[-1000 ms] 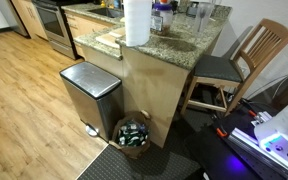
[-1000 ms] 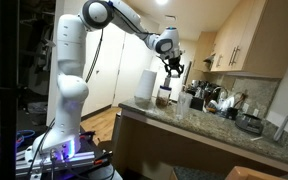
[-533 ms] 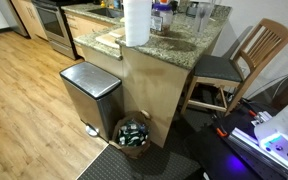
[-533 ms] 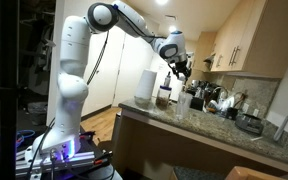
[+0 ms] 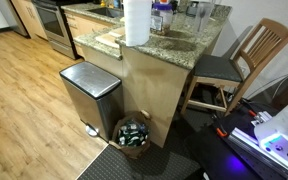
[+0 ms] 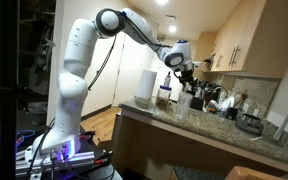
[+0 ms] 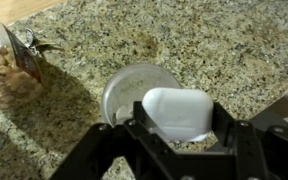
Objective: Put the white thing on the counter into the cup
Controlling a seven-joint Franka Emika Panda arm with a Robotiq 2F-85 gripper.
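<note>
Clearly, in the wrist view the gripper (image 7: 180,122) was pinching the white thing (image 7: 174,104) between its jaws, the piece's long side running left to right across the lower middle of the frame. The cup (image 7: 132,86) stood upright on the counter (image 7: 234,50) just up and to the left of it, and the white piece overlapped only the lower right of the cup's rim. Judging from that offset, a small shift toward the upper left seemed needed before letting go.
</note>
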